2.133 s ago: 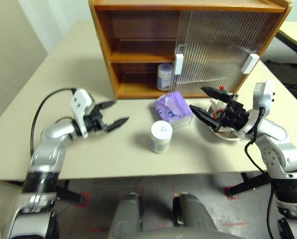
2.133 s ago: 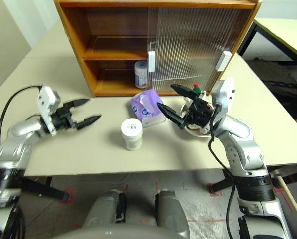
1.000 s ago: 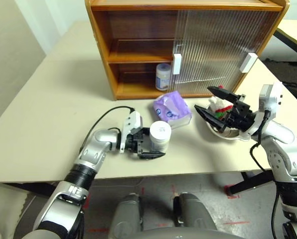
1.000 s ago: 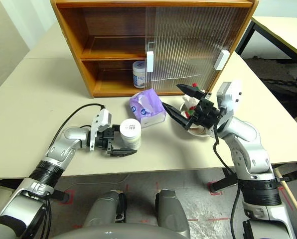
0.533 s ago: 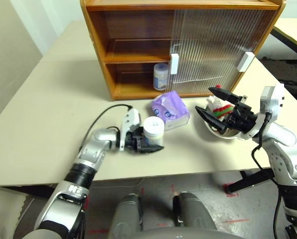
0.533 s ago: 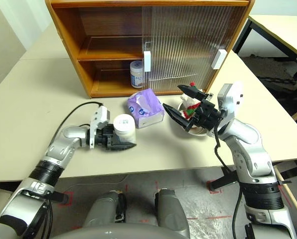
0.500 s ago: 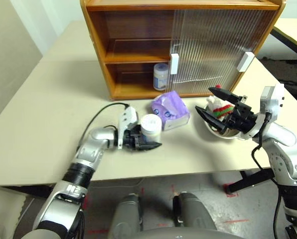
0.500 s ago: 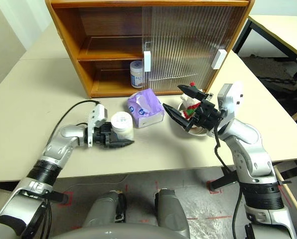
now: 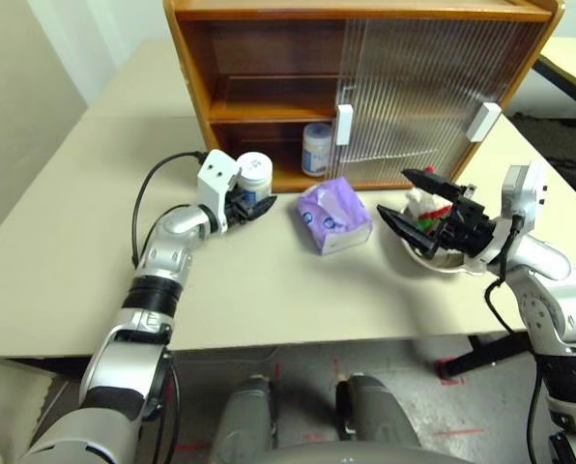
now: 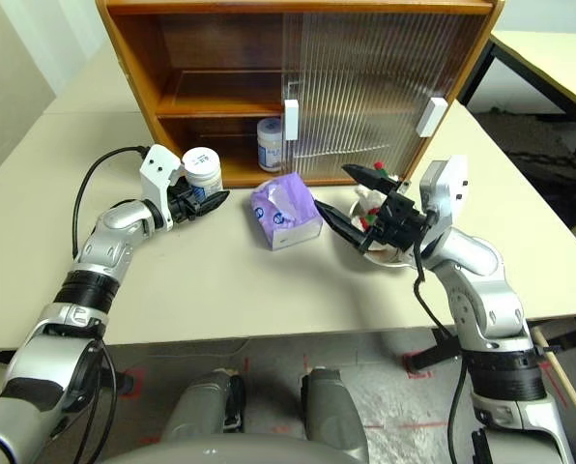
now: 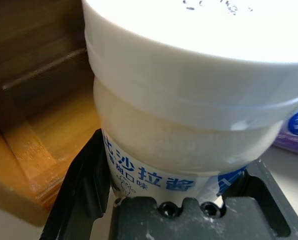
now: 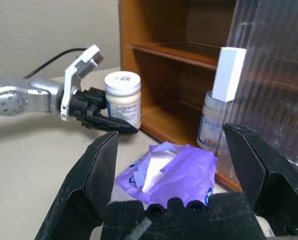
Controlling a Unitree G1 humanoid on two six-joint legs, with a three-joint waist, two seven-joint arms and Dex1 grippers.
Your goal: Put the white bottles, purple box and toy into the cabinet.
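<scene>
My left pincer (image 9: 252,205) is pinching one white jar (image 9: 254,175) around its lower body, lid up, and holds it just in front of the cabinet (image 9: 365,87), at the open left half of the bottom shelf. In the left wrist view the jar (image 11: 189,100) sits between my two black fingers (image 11: 76,190), with the orange-brown corner of the cabinet (image 11: 24,165) right behind it.

The second white jar (image 9: 317,149) stands upright inside the cabinet on the bottom shelf, at the edge of the ribbed sliding door (image 9: 418,87), partly behind that door's white handle (image 9: 345,124). The door covers the right half of the cabinet; a second white handle (image 9: 484,122) is at its far right.

The purple box (image 9: 333,216) lies on the surface (image 9: 95,242) in front of the cabinet, near the door's left edge and apart from my left pincer. Its wrapping looks crumpled.

My right pincer (image 9: 410,200) is spread wide and holds nothing; it hangs in front of the cabinet's right half, above a shallow bowl (image 9: 433,261). The snowman toy (image 9: 421,205) rests in that bowl, partly hidden by my right fingers. Through the right wrist view the purple box (image 12: 181,172) sits between my spread fingers (image 12: 96,170), with the shelved jar (image 12: 211,125) beyond it.
</scene>
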